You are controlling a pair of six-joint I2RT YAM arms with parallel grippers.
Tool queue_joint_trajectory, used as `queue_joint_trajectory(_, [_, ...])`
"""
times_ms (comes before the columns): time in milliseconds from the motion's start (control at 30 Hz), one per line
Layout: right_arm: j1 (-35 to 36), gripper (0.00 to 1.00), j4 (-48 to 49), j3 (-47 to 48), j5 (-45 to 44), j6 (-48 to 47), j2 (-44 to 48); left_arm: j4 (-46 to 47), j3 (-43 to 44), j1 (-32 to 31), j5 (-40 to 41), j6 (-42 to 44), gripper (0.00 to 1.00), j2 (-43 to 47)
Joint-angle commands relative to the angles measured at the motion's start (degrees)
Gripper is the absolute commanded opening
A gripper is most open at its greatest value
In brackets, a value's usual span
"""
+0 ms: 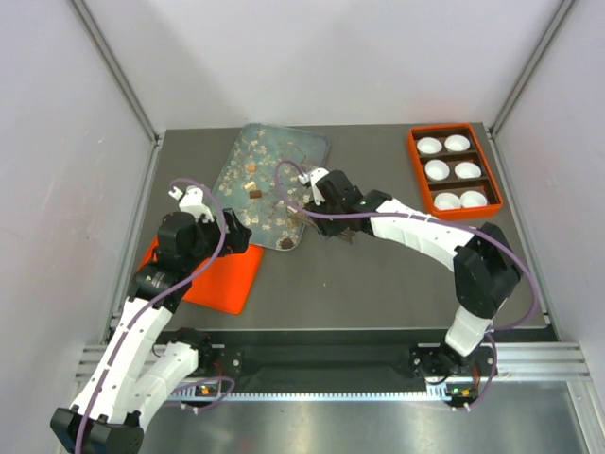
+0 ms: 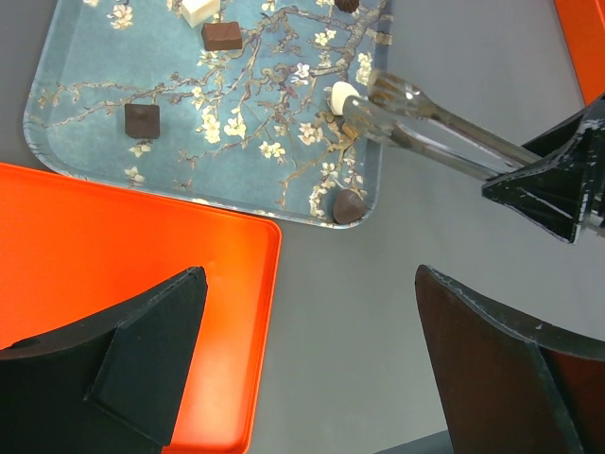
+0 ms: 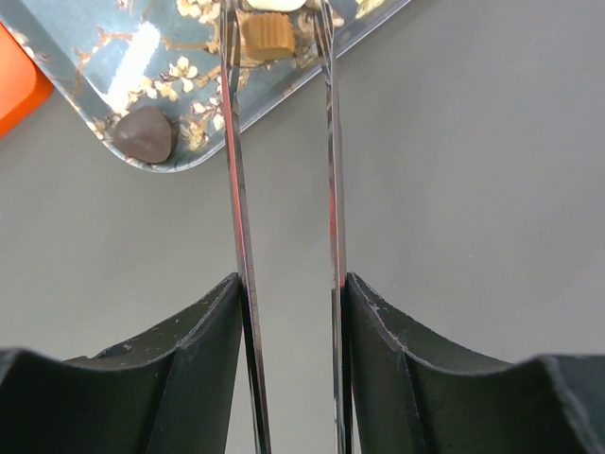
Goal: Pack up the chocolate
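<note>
The biggest thing before you is the blue floral tray (image 1: 307, 156), upper centre of the overhead view. The chocolate (image 2: 142, 119) lies scattered on it as small separate lumps. In the left wrist view you can pick out a dark square piece at upper left, a brown rectangular piece (image 2: 221, 36) near the top edge, and a dark rounded piece (image 2: 348, 205) in the tray's lower right corner.

In the right wrist view a caramel-tan piece (image 3: 267, 33) sits at the top of the frame, between the two blades of the tongs (image 3: 233, 189). Your right gripper (image 3: 291, 284) is clamped on those tongs, with the blades standing apart. Your left gripper (image 2: 307, 312) is spread wide with nothing in it, above the edge of the orange lid (image 2: 123, 246).

You cannot tell whether the blades touch the caramel piece, because the frame's top edge cuts off their tips. From overhead, the lumps blur into the tray's pattern.
</note>
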State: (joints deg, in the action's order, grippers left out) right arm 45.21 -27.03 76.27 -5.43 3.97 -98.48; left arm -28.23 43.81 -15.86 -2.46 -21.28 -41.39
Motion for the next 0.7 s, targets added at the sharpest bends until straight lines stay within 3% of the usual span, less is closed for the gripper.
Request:
queue_joint_trajectory(0, [1.2, 0.45, 0.7, 3.0, 0.1, -0.8, -1.2, 1.0, 1.3, -0.2, 0.1, 0.5, 0.96, 0.7])
queue_joint_trajectory(367, [2.0, 0.45, 0.1, 2.3, 0.6, -0.5, -1.7, 1.2, 1.3, -0.2, -0.1, 0.6, 0.96, 0.6])
queue_joint_trajectory(667, [1.9, 0.32, -2.1, 4.4, 0.0, 0.2, -0.1, 1.1, 1.1, -0.2, 0.0, 0.6, 0.96, 0.6])
